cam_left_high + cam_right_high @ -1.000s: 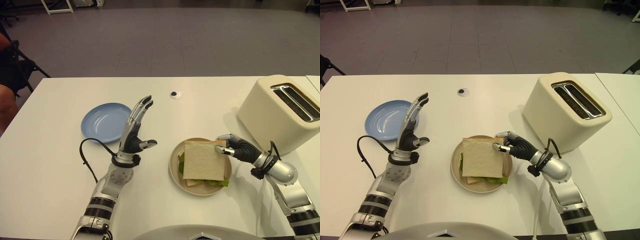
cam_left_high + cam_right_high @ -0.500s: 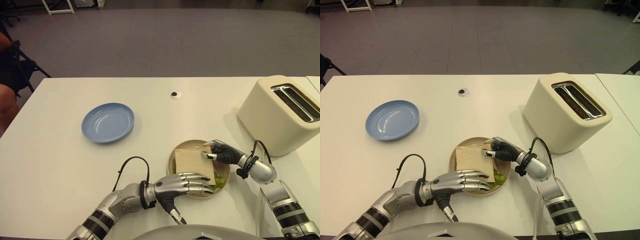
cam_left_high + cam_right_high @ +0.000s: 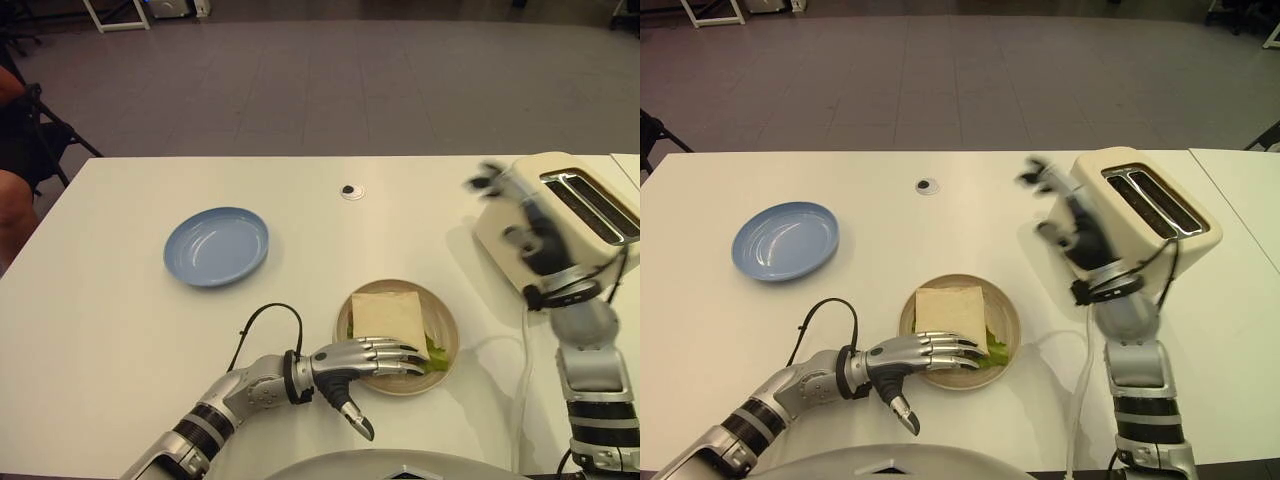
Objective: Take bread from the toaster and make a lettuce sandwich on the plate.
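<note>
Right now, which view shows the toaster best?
The right eye view: the whole toaster lies inside the picture, with both slots visible. In the left eye view, the picture's edge cuts off its right end.

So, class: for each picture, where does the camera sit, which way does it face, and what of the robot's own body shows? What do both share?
Left eye view: on the robot's head, facing forward and down at the table; both arms show, left robot hand over the tan plate's near rim, right robot hand raised before the toaster.
Right eye view: same head, slightly further right, facing the same way; same arms and hands.
Shared: the sandwich, blue plate, toaster, table and floor beyond.
</note>
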